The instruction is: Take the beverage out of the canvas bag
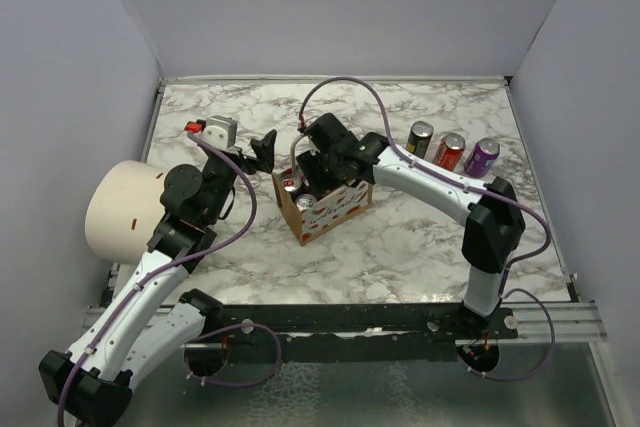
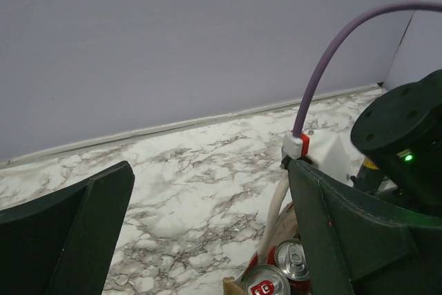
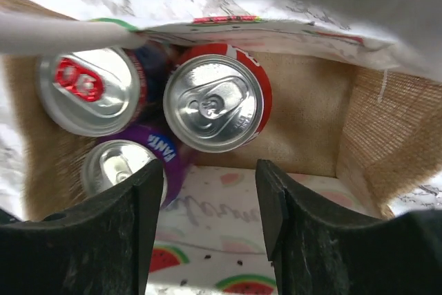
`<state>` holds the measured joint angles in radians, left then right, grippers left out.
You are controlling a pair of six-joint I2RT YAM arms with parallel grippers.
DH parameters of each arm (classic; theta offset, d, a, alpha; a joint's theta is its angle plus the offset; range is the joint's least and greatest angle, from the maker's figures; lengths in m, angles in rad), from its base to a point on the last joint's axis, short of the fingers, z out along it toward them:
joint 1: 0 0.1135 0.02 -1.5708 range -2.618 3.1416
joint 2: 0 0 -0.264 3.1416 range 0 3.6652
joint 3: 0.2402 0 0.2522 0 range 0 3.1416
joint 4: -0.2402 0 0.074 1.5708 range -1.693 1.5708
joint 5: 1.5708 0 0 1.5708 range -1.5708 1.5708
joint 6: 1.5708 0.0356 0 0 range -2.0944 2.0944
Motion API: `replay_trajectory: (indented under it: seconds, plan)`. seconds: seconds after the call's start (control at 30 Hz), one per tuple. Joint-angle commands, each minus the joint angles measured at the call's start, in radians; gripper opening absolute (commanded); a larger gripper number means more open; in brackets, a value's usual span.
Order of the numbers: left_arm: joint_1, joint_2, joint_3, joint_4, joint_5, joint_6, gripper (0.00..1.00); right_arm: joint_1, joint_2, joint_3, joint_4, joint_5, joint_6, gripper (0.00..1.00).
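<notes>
The canvas bag (image 1: pixel 335 209) stands mid-table, brown with a white watermelon-printed band. Three beverage cans stand upright inside it: a red one (image 3: pixel 217 101), one with a red tab (image 3: pixel 90 91) and a purple one (image 3: pixel 124 167). My right gripper (image 3: pixel 209 177) hovers over the bag's mouth (image 1: pixel 318 172), jaws about a can's width apart. Only the printed wall (image 3: pixel 228 240) shows between them, and the red can lies just past the tips. My left gripper (image 2: pixel 210 233) stands wide open and empty by the bag's left corner (image 2: pixel 231 287), near its white handle (image 2: pixel 275 215).
Three more cans (image 1: pixel 420 137) (image 1: pixel 450 150) (image 1: pixel 482 156) stand at the back right of the marble table. A large cream cylinder (image 1: pixel 125 209) lies at the left edge beside my left arm. Grey walls enclose the table on three sides.
</notes>
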<state>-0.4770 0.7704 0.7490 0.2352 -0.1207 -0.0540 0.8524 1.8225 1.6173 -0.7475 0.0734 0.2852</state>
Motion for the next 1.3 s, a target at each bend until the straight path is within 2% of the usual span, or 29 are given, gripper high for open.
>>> replay_trajectory:
  seconds: [0.0, 0.2, 0.53, 0.83, 1.13, 1.27]
  plan:
    - [0.008, -0.002, -0.007, 0.027, 0.000, 0.001, 0.97, 0.031, 0.047, 0.034, -0.032, 0.130, -0.053, 0.57]
    - [0.008, -0.003, -0.007, 0.028, 0.003, 0.000, 0.97, 0.034, 0.048, -0.003, 0.039, 0.126, -0.054, 0.69]
    - [0.008, 0.000, -0.008, 0.027, 0.000, 0.000, 0.97, 0.034, 0.078, -0.023, 0.134, 0.029, -0.030, 0.77]
    - [0.008, 0.003, -0.008, 0.027, -0.002, 0.000, 0.97, 0.035, 0.172, 0.033, 0.081, 0.119, -0.008, 0.78]
    - [0.008, 0.003, -0.007, 0.027, -0.005, 0.000, 0.97, 0.035, 0.220, 0.016, 0.125, 0.102, 0.005, 0.76]
    - [0.008, 0.005, -0.008, 0.027, -0.004, -0.002, 0.97, 0.036, 0.219, 0.014, 0.133, 0.090, 0.015, 0.71]
